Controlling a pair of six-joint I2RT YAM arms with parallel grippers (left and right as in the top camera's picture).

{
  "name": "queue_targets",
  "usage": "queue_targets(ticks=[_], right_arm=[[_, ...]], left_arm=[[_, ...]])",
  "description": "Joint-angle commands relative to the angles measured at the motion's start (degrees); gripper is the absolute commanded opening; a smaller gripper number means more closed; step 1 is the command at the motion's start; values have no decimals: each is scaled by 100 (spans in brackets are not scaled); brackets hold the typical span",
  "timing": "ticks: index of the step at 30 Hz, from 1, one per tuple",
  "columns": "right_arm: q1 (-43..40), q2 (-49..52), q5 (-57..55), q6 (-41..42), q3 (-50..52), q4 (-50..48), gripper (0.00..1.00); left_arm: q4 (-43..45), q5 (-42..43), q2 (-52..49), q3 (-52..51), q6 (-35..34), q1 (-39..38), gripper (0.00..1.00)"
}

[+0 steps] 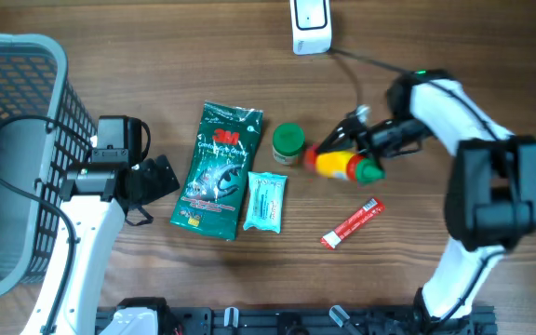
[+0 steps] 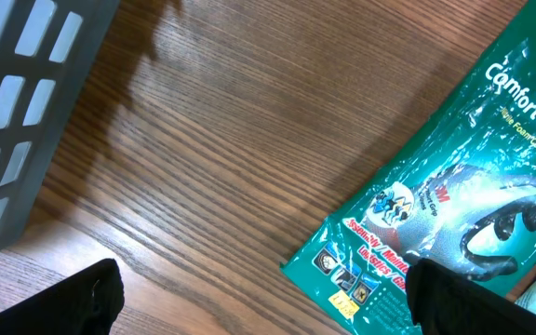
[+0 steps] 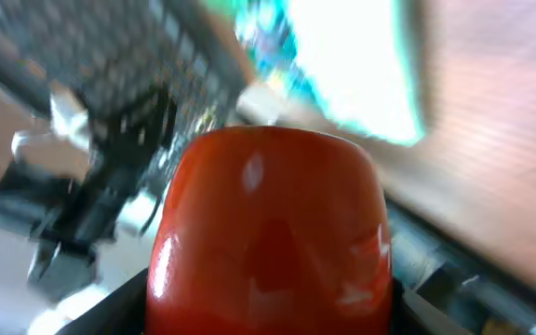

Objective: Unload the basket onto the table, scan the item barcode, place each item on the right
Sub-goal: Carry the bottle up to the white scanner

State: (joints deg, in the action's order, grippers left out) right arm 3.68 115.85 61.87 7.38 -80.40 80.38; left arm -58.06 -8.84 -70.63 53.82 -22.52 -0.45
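Wooden counter, white scanner at its far edge: the right end effector is clamped on the yellow bottle mid-counter (left end effector gapes, unused). Best to turn its barcode squarely toward the scanner.

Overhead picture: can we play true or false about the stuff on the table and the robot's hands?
1. The right gripper is closed on the yellow bottle. True.
2. The left gripper is squeezing the green package. False: its jaws are wide open and hold nothing; it sits beside the package.
3. The red sachet is inside the basket. False: it lies on the table, just below the bottle in the picture, far from the basket.
4. The green-lidded jar sits between the green package and the yellow bottle. True.
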Motion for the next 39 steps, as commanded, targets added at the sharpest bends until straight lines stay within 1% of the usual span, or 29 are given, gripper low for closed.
queue_targets(ticks=[1,4,7,9,11,14,16,17,19,22,25,29,30,31,34,39], right_arm=[[-505,-892,-1449,2079,-114,-721,60],[-691,-1561,-2398,3532,-114,-1749,60],[-577,-1867,-3110,4336,-114,-2608,60],[-422,-1864,-3309,4634,-114,-3093,59],[-168,-1829,-4011,4981,-114,-3554,60],[229,-1823,-4559,5141,-114,-4363,61],[492,-1781,-5167,5416,-114,-4933,60],[560,-1773,-5346,5493,-114,-5099,58],[754,-1578,-5696,5733,-133,-5657,57],[953,-914,-5764,5731,-501,-6435,58],[999,109,-5912,5718,-1554,-6470,59],[1003,1445,-6002,5709,-3324,-6220,58],[1043,1794,-6402,5709,-3858,-6122,57],[1102,1952,-6839,5698,-4133,-6030,57],[1180,1969,-7423,5571,-4181,-6046,57],[1187,1969,-7442,5558,-4181,-6122,58]], left_arm=[[2,28,55,-37,114,35,100],[4,28,55,-37,111,35,100],[2,28,55,-37,111,35,100],[2,28,55,-37,114,35,100],[2,28,55,-37,111,35,100],[2,28,55,-37,114,35,100],[2,28,55,-37,114,35,100],[2,28,55,-37,111,35,100],[2,28,55,-37,111,35,100],[2,28,55,-37,114,35,100],[2,28,55,-37,111,35,100],[2,28,55,-37,111,35,100],[2,28,55,-37,111,35,100],[2,28,55,-37,114,35,100],[2,28,55,-37,114,35,100],[4,28,55,-37,111,35,100]])
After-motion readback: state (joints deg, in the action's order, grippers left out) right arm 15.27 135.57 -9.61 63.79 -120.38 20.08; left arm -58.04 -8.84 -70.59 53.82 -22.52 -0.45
